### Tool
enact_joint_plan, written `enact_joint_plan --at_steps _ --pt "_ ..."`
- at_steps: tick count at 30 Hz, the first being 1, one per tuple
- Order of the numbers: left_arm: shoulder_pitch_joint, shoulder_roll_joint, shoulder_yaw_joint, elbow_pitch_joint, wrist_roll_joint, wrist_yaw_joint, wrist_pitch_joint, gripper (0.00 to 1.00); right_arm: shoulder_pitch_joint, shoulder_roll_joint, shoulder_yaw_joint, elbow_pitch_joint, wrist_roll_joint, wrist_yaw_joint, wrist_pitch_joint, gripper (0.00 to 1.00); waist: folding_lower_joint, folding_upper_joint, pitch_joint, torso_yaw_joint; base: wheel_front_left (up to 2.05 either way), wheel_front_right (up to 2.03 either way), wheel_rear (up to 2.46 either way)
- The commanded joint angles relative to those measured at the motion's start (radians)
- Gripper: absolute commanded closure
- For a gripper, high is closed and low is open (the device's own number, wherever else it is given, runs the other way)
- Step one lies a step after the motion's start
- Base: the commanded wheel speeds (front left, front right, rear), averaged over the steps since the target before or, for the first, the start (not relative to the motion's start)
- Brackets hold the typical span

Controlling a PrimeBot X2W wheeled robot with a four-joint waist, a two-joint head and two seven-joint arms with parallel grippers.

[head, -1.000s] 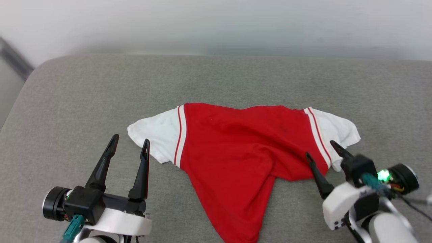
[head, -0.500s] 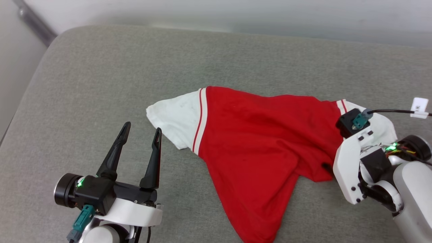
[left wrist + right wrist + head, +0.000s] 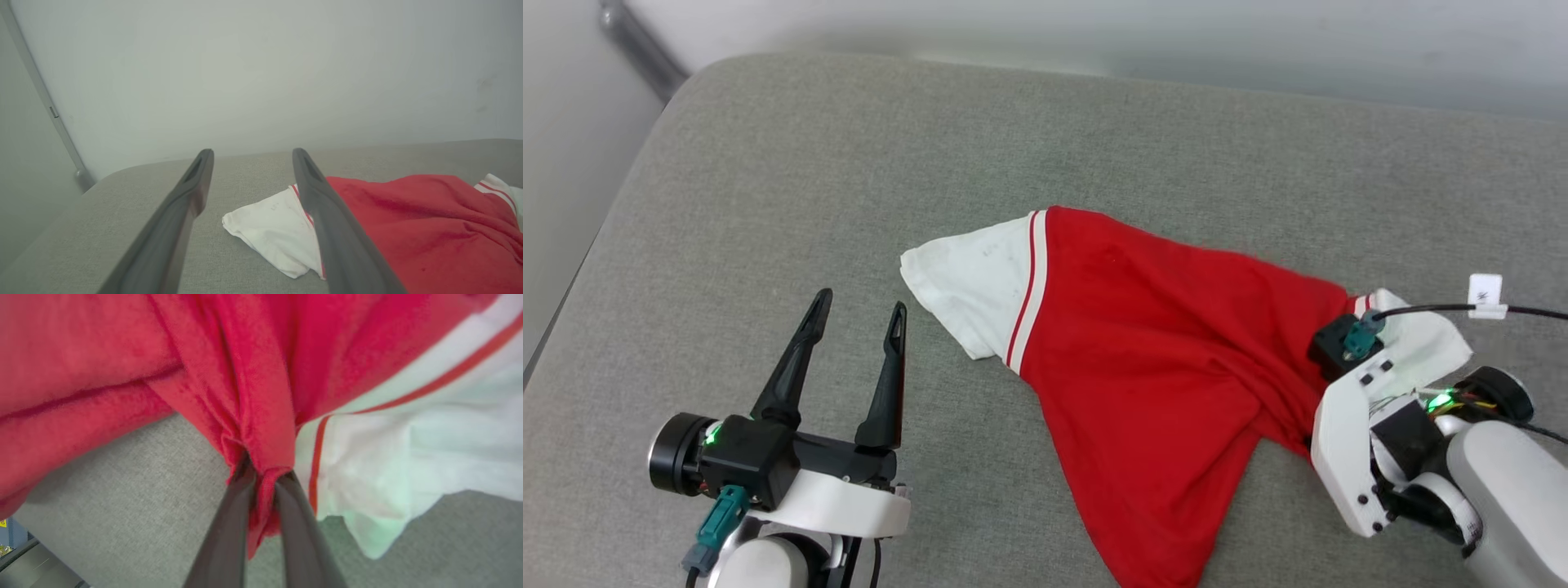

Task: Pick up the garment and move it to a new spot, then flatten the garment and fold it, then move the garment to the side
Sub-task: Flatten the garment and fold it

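The garment [image 3: 1160, 367] is a red T-shirt with white sleeves and striped trim, lying crumpled on a grey cushioned surface [image 3: 849, 180]; no lettering shows. My right gripper [image 3: 265, 473] is shut on a bunch of red cloth beside the right sleeve seam [image 3: 316, 465]. In the head view the right wrist [image 3: 1372, 408] covers that corner, fingers hidden under it. My left gripper [image 3: 858, 314] is open, just left of the white left sleeve [image 3: 968, 282] and apart from it. The left wrist view shows its fingers [image 3: 196, 183] framing that sleeve [image 3: 269, 222].
The cushion's rounded far-left corner [image 3: 686, 82] meets a pale wall with a grey strip [image 3: 637, 45]. A black cable with a white tag [image 3: 1486, 294] runs right from the right wrist. Bare cushion lies behind and left of the shirt.
The right gripper went from open beside the right sleeve to shut on the red cloth, which now pulls taut toward it. The camera swung, shifting the scene. The left gripper stayed open.
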Motion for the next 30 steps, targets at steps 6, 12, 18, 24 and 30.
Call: enact_joint_plan --at_steps 6,12,18,24,30 --pt "0.015 -0.004 -0.006 0.010 0.003 -0.007 -0.002 0.00 0.100 -0.050 0.114 -0.018 0.061 0.007 0.010 1.00 0.0000 0.0000 -0.048 -0.036 0.00 0.00 0.00" --pt "0.031 0.000 0.005 0.003 0.004 -0.007 -0.002 0.00 0.161 -0.074 0.151 -0.069 0.087 0.007 0.012 1.00 0.0000 0.0000 -0.073 -0.057 0.00 0.00 0.00" --pt "0.044 0.002 0.003 0.003 0.008 -0.008 -0.002 0.00 0.185 -0.065 0.154 -0.060 0.064 0.006 -0.025 1.00 0.0000 0.0000 -0.082 -0.073 0.00 0.00 0.00" --pt "0.050 0.012 0.016 0.002 0.010 -0.009 -0.002 0.00 0.162 -0.015 0.071 -0.082 0.053 0.004 -0.152 0.00 0.0000 0.0000 -0.102 -0.102 0.00 0.00 0.00" --pt "0.060 0.015 0.040 -0.007 0.000 -0.009 -0.002 0.00 0.170 0.040 -0.100 -0.175 0.075 0.005 -0.325 0.00 0.0000 0.0000 -0.127 -0.148 0.00 0.00 0.00"
